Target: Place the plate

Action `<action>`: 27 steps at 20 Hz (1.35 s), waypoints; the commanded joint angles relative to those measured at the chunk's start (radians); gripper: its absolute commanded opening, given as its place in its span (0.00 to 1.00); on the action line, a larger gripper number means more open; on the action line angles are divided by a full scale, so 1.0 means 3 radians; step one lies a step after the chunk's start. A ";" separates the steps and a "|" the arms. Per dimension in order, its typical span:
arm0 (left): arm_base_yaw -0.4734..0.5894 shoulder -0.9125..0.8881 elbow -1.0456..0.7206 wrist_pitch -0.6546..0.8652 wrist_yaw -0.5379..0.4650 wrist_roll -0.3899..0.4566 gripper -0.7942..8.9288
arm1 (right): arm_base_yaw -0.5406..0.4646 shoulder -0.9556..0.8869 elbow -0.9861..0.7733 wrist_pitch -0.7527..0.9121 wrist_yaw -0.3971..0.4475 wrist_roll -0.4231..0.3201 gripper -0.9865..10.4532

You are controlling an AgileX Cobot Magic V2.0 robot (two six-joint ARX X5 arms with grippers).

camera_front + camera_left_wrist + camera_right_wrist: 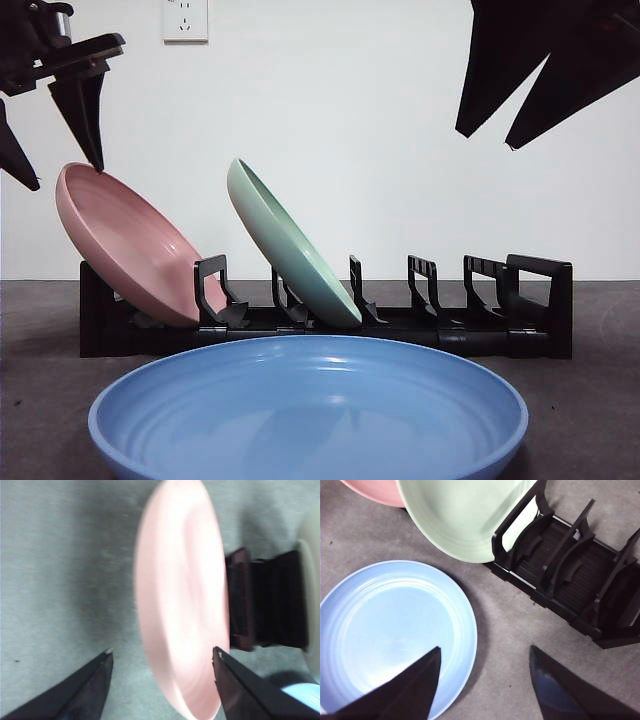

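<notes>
With pink plate (125,245) and green plate (290,245) racked (540,300), the spread, empty left tool (162,652) hovers at the pink rim while the spread right tool (485,655) must grasp the blue plate (310,410) at 6 o'clock on the bench (40,400).

The left gripper (50,140) has matte black jaws — flat, tapering wedges ending in sharp points — under a black bracket with a silvery metal cylinder above it. The right gripper (510,140) shows the same plain black pointed blades, unmarked, with black ends.
</notes>
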 commanded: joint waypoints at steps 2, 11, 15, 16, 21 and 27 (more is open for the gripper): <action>-0.0009 0.0037 0.0080 0.0028 -0.0022 0.0066 0.31 | 0.0018 0.0025 0.0033 0.0014 0.0000 0.0047 0.33; -0.0009 0.0037 0.0080 0.0113 -0.0022 0.0102 0.10 | 0.0018 0.0025 0.0033 0.0013 0.0000 0.0060 0.33; -0.0008 0.0037 0.0084 0.0126 -0.0022 0.0104 0.10 | 0.0018 0.0025 0.0033 -0.0008 0.0000 0.0060 0.33; -0.0006 0.0036 0.0088 0.0125 -0.0023 0.0106 0.10 | 0.0018 0.0025 0.0033 -0.0008 0.0001 0.0060 0.33; -0.0004 0.0036 0.0146 0.0020 -0.0203 0.0156 0.10 | 0.0018 0.0025 0.0033 -0.0009 0.0000 0.0060 0.33; -0.0004 0.0017 0.0473 -0.0231 -0.0537 0.0290 0.10 | 0.0018 0.0025 0.0033 -0.0009 0.0001 0.0057 0.33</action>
